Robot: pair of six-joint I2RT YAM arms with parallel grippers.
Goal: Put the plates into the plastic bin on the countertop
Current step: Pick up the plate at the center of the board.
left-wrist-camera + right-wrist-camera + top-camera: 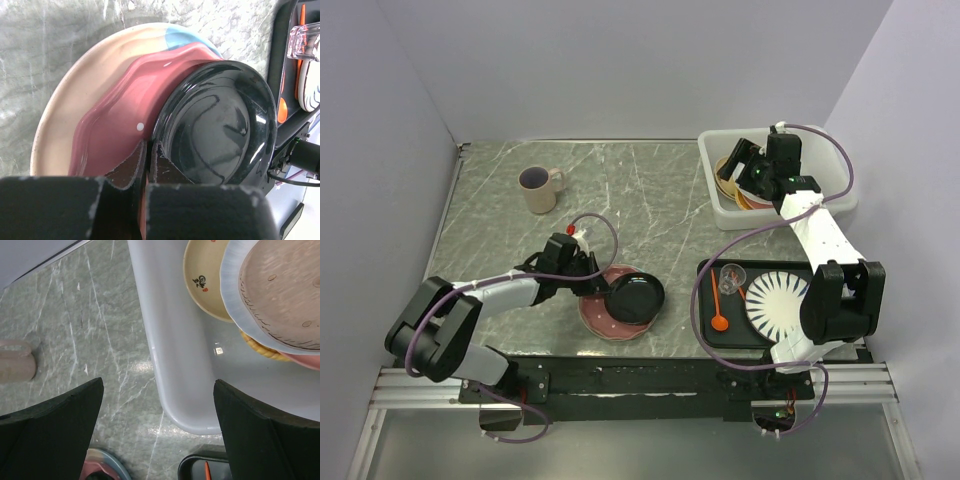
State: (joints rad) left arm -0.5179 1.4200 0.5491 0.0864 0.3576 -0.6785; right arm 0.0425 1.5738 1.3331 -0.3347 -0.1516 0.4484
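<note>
A glossy black plate [636, 297] [220, 125] lies on top of a pink dotted plate [603, 322] [110, 105] on a larger cream-and-blue plate, near the countertop's [620, 190] front edge. My left gripper [600, 289] [150, 150] is shut on the black plate's left rim. The plastic bin [716, 192] [165, 340] stands at the back right. It holds a small cream plate [205, 275] and a white plate [235, 305] with a pinkish plate [285, 290] lying in it. My right gripper [740, 165] [159, 385] hovers open over the bin's near-left corner, holding nothing.
A beige mug [538, 188] stands at the back left. A black tray [705, 325] at the front right carries a striped plate [775, 302], an orange spoon [720, 312] and a clear glass [730, 275]. Walls close in the left, back and right sides.
</note>
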